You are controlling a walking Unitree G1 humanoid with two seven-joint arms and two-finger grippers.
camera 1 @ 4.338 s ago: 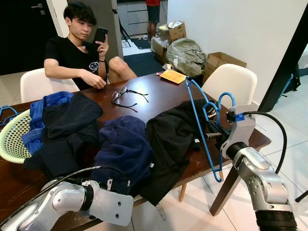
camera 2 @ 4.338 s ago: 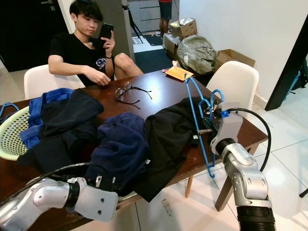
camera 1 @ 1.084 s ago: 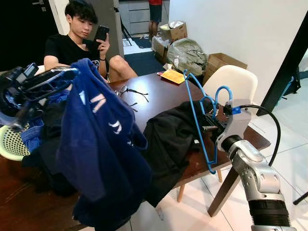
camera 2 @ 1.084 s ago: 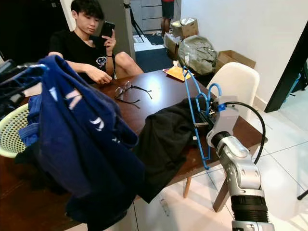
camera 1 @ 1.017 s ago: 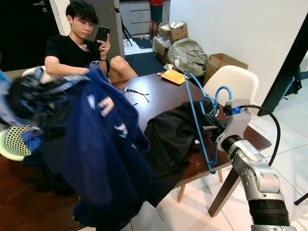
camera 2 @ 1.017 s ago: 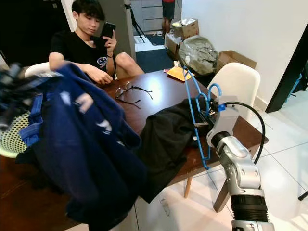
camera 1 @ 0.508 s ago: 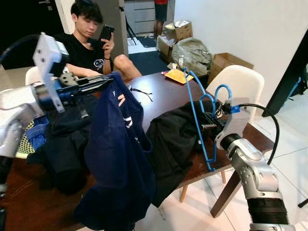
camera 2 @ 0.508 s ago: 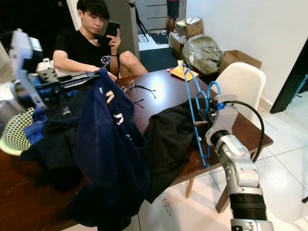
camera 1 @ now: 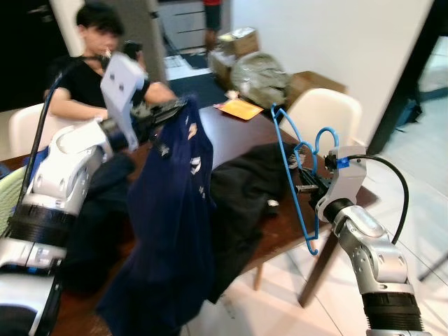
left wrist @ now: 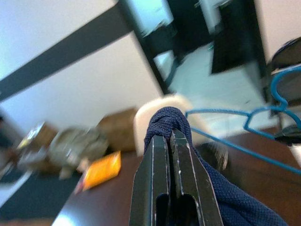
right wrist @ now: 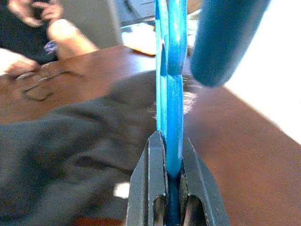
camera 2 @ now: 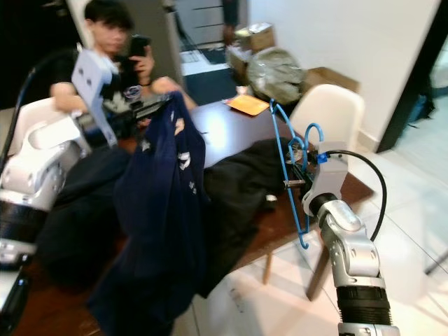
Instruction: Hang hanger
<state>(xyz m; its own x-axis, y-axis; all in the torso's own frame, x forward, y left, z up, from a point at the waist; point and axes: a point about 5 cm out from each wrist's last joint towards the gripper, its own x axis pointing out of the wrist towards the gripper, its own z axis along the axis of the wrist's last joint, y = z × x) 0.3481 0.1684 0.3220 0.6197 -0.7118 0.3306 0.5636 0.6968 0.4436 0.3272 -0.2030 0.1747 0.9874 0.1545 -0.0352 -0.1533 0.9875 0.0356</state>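
Your right gripper [camera 2: 299, 175] has its fingers clamped on the blue hanger [camera 1: 294, 178], holding it upright above the bench [camera 1: 234, 133] edge, beside a black garment [camera 1: 245, 189]. Your left gripper [camera 1: 175, 108] pinches a navy garment [camera 1: 171, 231], which hangs raised over the bench, apart from the hanger. A person [camera 2: 115, 42] sits behind.

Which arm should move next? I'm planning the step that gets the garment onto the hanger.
Probably the left: its gripper holds the navy garment lifted free, while the right gripper steadies the blue hanger upright.
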